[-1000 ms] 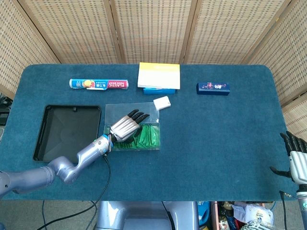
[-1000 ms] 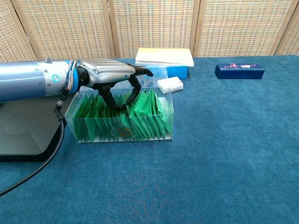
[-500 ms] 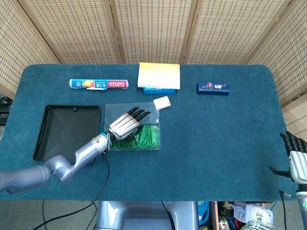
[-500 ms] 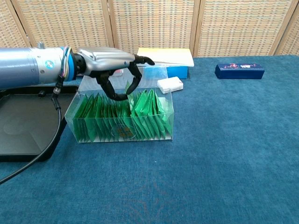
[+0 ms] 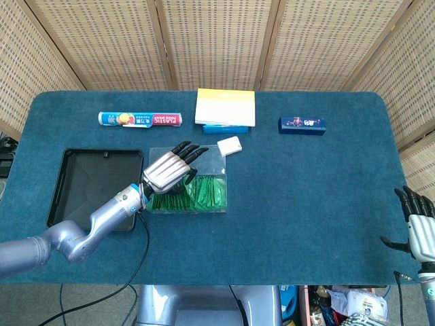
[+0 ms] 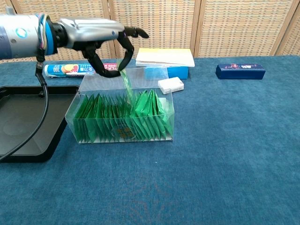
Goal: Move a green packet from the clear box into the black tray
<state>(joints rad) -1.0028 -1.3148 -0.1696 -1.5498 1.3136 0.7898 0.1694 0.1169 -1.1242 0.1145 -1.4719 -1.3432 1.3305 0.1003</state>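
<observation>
The clear box (image 6: 123, 135) (image 5: 217, 159) stands mid-table, filled with several upright green packets (image 6: 150, 117) (image 5: 204, 193). My left hand (image 6: 101, 37) (image 5: 170, 168) hovers above the box's left half and pinches one green packet (image 6: 126, 86) between thumb and finger; the packet hangs down, its lower end still among the others. The black tray (image 6: 23, 140) (image 5: 64, 204) lies to the left of the box, nothing in it. My right hand (image 5: 420, 227) hovers at the table's near right edge, fingers spread, holding nothing.
Behind the box lie a food-wrap roll (image 5: 139, 119) (image 6: 65, 70), a yellow-topped pad on a blue box (image 5: 225, 109) (image 6: 165, 58), a small white block (image 5: 229, 145) (image 6: 170, 85) and a dark blue case (image 5: 302, 125) (image 6: 240, 71).
My left hand has risen from inside the box, drawing one green packet up with it. The right hand has barely moved.
</observation>
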